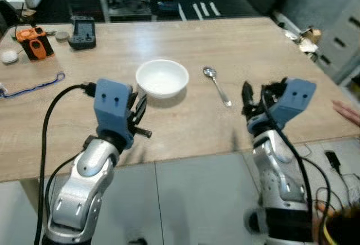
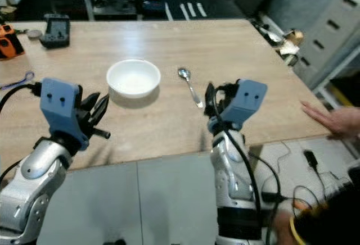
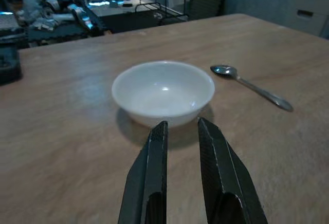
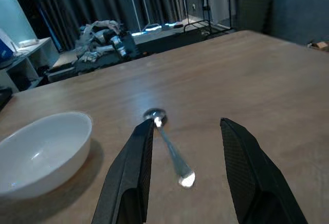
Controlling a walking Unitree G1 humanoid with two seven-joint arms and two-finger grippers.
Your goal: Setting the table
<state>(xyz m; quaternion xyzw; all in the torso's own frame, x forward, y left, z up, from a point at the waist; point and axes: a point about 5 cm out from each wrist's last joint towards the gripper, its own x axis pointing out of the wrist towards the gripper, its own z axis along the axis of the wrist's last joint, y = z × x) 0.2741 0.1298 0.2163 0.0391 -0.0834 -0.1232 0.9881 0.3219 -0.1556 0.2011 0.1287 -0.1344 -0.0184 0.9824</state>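
Table (image 1: 236,42): light wood, carrying the bowl, the spoon and some gear at its far left
Bowl (image 1: 162,77): white, upright, nothing in it, near the middle of the table
Spoon (image 1: 217,85): metal, lying flat just to the right of the bowl and apart from it, bowl end away from the robot, handle toward the near edge
Left pincer (image 3: 182,131): low over the table on the near side of the bowl, fingers narrow with only a slim gap, tips just short of the bowl's wall, holding nothing
Right pincer (image 4: 186,131): above the table near the handle end of the spoon, fingers spread wide, not touching it, holding nothing
Far left of table: an orange and black device (image 1: 35,42), a dark handheld unit (image 1: 83,32) and a blue cord (image 1: 34,86)
Person: a hand (image 2: 337,119) at the right edge, on the table's near right corner
Background: dark curtains and a cluttered low shelf beyond the table
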